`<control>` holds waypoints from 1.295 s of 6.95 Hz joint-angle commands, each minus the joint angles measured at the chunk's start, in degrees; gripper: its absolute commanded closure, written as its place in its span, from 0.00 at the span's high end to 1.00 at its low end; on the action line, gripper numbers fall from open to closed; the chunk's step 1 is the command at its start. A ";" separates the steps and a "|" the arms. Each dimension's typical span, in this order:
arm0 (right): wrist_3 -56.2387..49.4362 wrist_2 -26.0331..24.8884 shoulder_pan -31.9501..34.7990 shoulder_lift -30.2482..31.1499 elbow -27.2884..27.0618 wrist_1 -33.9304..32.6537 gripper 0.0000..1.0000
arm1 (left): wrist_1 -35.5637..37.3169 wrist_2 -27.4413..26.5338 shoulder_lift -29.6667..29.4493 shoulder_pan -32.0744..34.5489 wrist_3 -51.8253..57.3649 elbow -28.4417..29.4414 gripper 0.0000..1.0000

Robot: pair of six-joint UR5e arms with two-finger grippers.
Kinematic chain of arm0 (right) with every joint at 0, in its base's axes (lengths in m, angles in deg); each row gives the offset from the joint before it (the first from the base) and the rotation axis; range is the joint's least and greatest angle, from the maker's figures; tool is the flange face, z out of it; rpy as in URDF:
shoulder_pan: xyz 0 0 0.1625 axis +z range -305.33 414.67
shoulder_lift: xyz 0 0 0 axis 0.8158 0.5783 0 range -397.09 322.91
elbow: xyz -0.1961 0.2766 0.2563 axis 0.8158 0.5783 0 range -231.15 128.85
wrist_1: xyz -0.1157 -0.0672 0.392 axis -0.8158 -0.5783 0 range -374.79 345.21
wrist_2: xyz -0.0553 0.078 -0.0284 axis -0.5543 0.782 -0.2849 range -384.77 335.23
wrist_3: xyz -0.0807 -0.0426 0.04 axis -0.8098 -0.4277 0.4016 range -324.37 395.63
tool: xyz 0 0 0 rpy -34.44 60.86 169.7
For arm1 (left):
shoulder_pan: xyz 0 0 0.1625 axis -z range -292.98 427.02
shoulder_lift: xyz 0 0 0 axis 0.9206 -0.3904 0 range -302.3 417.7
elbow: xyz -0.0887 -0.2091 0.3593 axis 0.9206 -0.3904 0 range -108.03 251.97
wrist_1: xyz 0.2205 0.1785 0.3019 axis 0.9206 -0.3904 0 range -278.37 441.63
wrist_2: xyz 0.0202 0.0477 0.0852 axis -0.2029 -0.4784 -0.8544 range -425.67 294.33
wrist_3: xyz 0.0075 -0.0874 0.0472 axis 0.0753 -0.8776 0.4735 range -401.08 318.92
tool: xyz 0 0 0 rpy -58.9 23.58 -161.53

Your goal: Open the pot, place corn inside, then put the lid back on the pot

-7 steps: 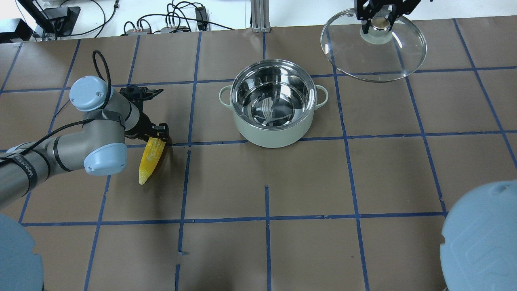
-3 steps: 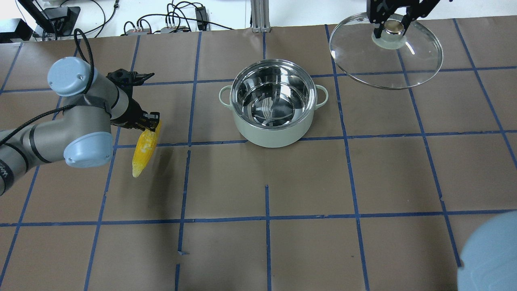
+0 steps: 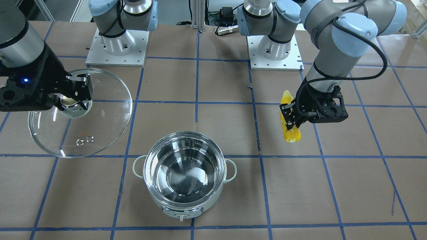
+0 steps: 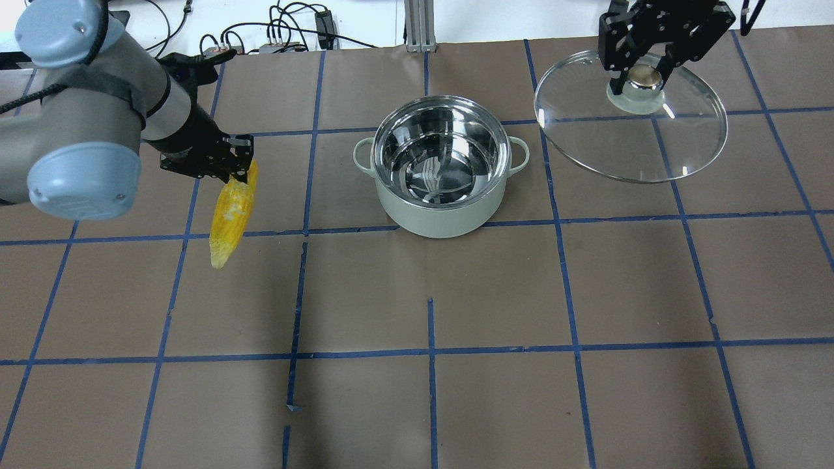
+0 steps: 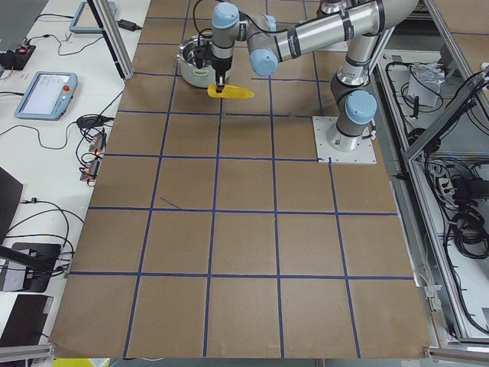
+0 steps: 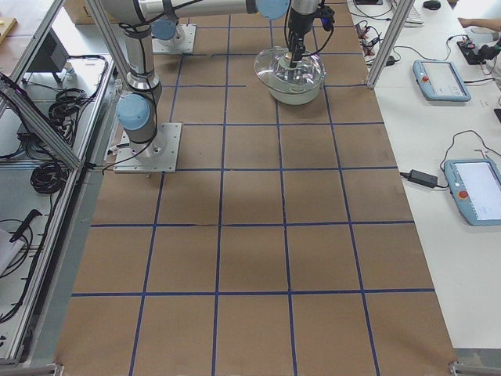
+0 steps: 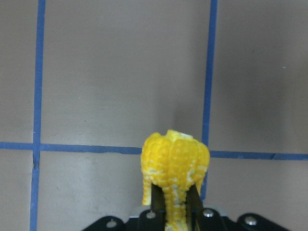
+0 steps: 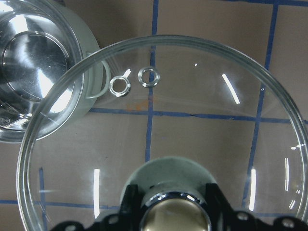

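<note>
The mint-green pot [image 4: 443,221] stands open and empty at the table's middle, also in the front view [image 3: 184,134]. My left gripper [image 4: 240,170] is shut on the thick end of the yellow corn [image 4: 231,212] and holds it above the table, left of the pot, tip hanging down and toward the robot. The corn also shows in the front view [image 3: 289,128] and the left wrist view [image 7: 175,154]. My right gripper [image 4: 642,77] is shut on the knob of the glass lid [image 4: 632,150] and holds it about level in the air, right of the pot.
Brown paper with blue tape lines covers the table [image 4: 430,391]. Cables and boxes [image 4: 273,39] lie along the far edge. The two arm bases [image 3: 116,43] stand behind the pot in the front view. In the right wrist view the pot's handle [image 8: 98,79] shows through the lid.
My left gripper has lifted the corn off the table. My right gripper has moved the lid further right.
</note>
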 commanded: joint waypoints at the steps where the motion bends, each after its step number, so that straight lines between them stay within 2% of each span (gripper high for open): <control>1: -0.10 0.06 -0.07 4.75 -6.73 -2.25 0.51 | -4.88 0.40 -1.31 6.04 -11.59 7.64 0.03; 3: -0.10 -0.20 -0.07 8.36 -9.72 -2.17 0.51 | -3.93 0.66 -5.78 10.79 -19.80 10.03 0.02; 6: -0.45 -0.38 -0.15 8.29 -10.27 -3.58 0.52 | -1.47 0.58 -16.13 18.52 -29.56 18.97 0.02; 9: -0.54 -0.47 -0.16 8.11 -10.27 -4.19 0.52 | -1.28 0.75 -25.99 20.12 -32.56 29.00 0.02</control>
